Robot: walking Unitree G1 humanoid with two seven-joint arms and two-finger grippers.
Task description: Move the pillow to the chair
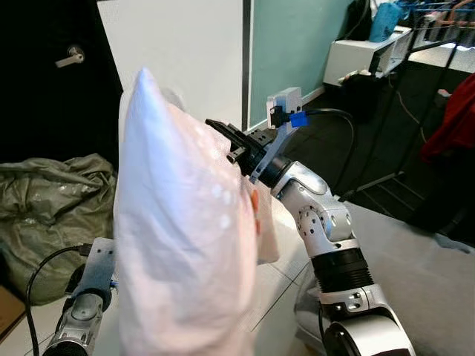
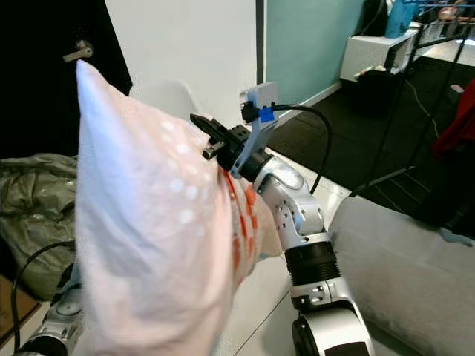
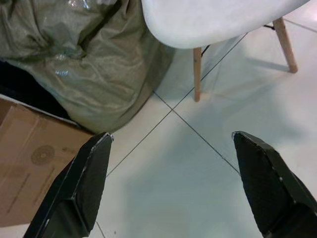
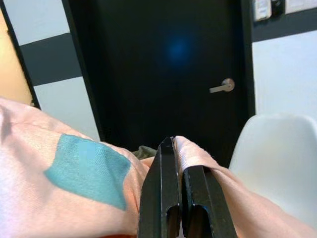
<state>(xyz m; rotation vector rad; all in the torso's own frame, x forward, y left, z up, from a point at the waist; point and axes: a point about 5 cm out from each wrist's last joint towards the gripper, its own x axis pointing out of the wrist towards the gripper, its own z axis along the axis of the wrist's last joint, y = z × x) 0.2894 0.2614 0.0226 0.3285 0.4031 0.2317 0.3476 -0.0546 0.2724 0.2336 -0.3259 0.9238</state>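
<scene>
My right gripper (image 4: pixel 177 198) is pinched tight on an edge of the pink pillow (image 1: pixel 182 245), which stands on end in front of me, long axis upright, corner pointing up. My left gripper (image 3: pixel 171 186) hangs wide apart over the floor tiles (image 3: pixel 198 168), near the white chair (image 3: pixel 218 20) and a cardboard box (image 3: pixel 29 168) whose print is too small to read.

Right arm raised, elbow bent, right gripper (image 1: pixel 231 145) at 11 o'clock, fingers clamped on pillow (image 1: pixel 182 245). Left arm low at 7 o'clock, left gripper (image 3: pixel 173 173) fingers spread.
</scene>
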